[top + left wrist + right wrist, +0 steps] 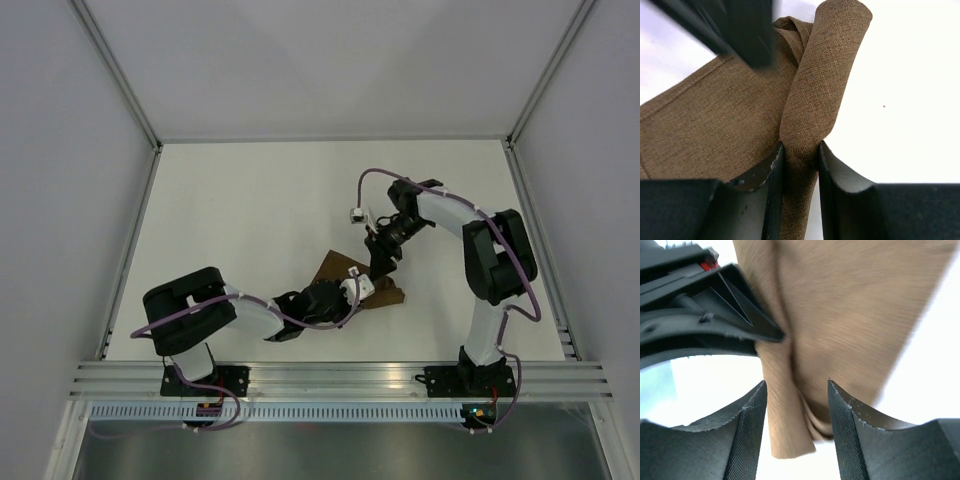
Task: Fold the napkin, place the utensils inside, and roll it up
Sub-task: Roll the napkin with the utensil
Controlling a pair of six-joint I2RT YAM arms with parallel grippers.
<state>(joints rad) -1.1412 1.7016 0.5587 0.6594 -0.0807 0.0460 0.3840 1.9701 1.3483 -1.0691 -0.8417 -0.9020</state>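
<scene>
The left gripper point(800, 150) pinches the rolled edge of the napkin point(740, 120) tightly between its fingers. Beyond it, the right gripper point(796, 385) straddles the roll with its jaws parted, not gripping it. The napkin lies on the table point(250, 200), near the front middle.

top cam: overhead, far | L+R wrist cams: close-up, share napkin point(810, 100)

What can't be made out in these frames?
- Utensils, all views: none visible; napkin roll would hide any inside.
- Top view: left arm and right arm cover most of napkin.
- Right wrist: cloth weave motion-blurred.
- Left wrist: roll's near end hidden by left claw.
</scene>
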